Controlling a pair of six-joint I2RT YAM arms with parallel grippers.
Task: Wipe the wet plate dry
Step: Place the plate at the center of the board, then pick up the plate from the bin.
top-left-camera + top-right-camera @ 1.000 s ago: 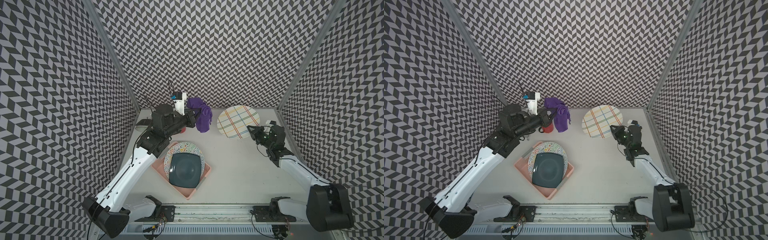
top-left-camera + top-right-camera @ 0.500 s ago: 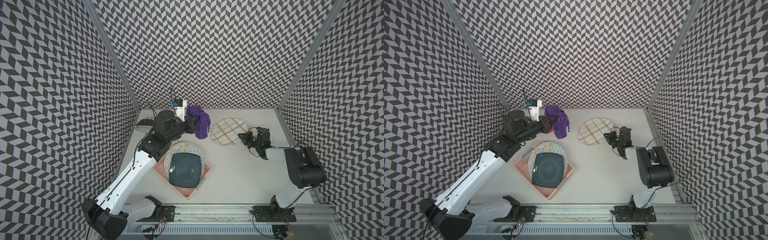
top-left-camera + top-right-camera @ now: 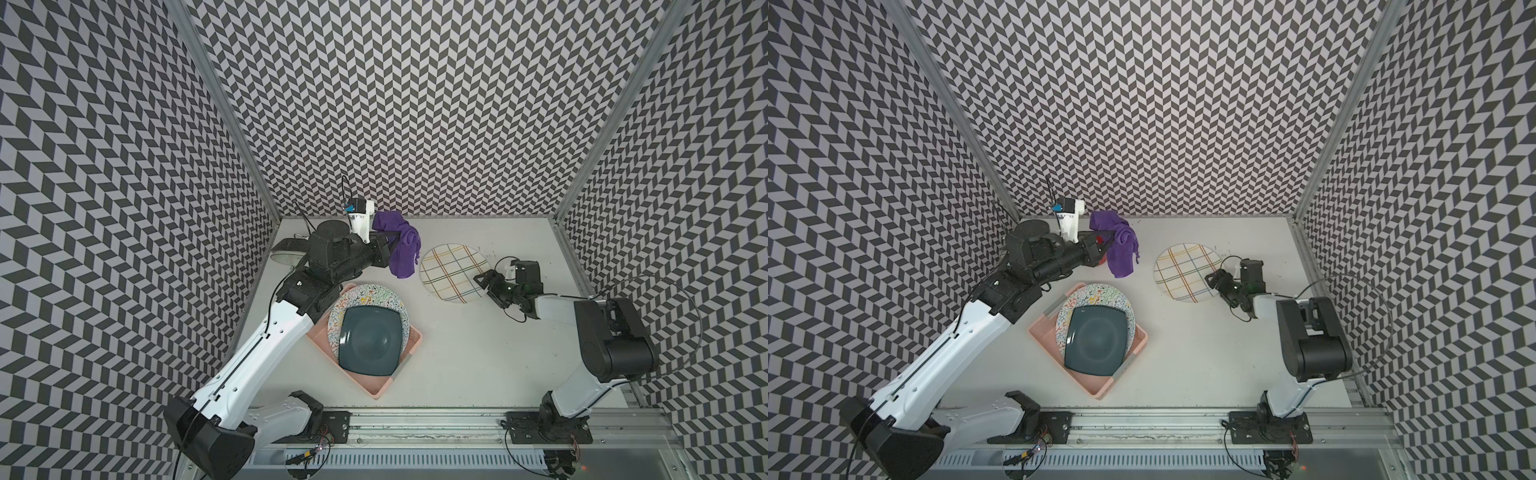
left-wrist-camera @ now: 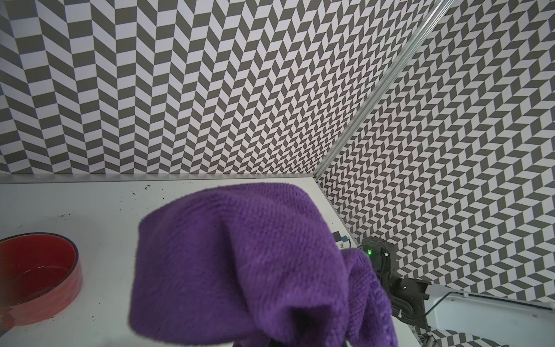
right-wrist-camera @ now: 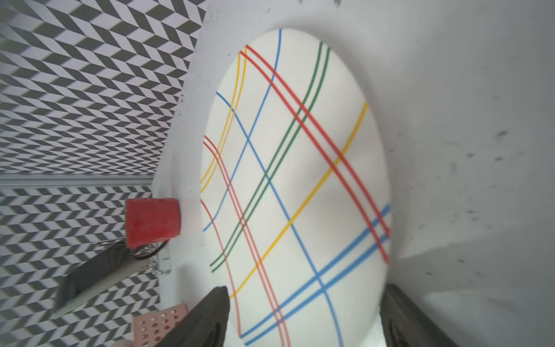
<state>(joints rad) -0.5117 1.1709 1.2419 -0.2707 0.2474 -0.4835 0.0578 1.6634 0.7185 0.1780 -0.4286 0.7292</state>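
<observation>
Nearest the rail, a pink tray (image 3: 376,388) sits on the desk (image 3: 478,353) and carries a dark square plate (image 3: 370,340) stacked over a speckled round plate (image 3: 353,295); neither appears to be the piece in hand. Beyond it, the striped plate (image 3: 451,272) lies flat on the desk, well apart from the tray, with the right claw (image 3: 484,284) at its near-right rim. In the right wrist view the fingers (image 5: 210,315) stand wide to either side of the striped plate (image 5: 294,180), and no grip on it is evident; whether they touch the rim cannot be told. Farther back, the left claw (image 3: 1106,241) is closed on the purple cloth (image 3: 1119,249), which hangs bunched in the air short of the plate. Judged step: the plate is set down and freed, and the wiping is over. The next move calls for the left arm to carry the cloth away to the left, off from the plate. Limits of observation: no water shows on the plate in any view, so wetness cannot be confirmed. The cloth (image 4: 240,270) fills the left wrist view and hides that claw's fingers. A red bowl (image 4: 39,267) is cut off at the frame edge there and is mostly hidden behind the left arm in the top views. A dark object by the left wall (image 3: 289,249) is too obscured to identify
</observation>
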